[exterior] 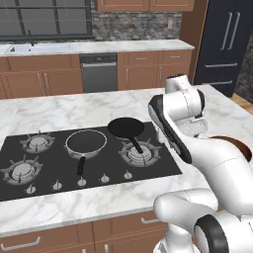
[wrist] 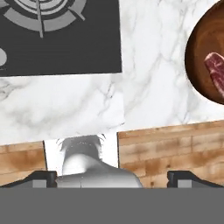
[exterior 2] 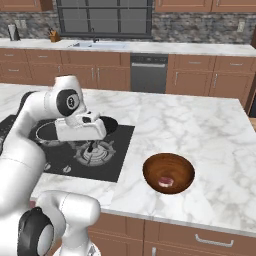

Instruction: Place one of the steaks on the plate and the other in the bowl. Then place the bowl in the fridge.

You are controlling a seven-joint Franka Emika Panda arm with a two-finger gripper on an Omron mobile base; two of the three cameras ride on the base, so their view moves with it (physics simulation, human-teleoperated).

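my claw (wrist: pixel 112 178) hangs wide open and empty; the bowl (exterior 2: pixel 168 173) with its steak (exterior 2: pixel 166 181) sits near the bench's front edge, ready for lifting.

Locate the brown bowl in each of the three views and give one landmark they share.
Left base view: the bowl peeks out at the right edge, mostly hidden behind the arm.
Right base view: it sits in full sight, lower centre-right on the marble counter, a steak inside.
Hand view: it is cut by the upper right edge, steak visible inside.
Shared landmark: the black cooktop, beside the bowl in all three.
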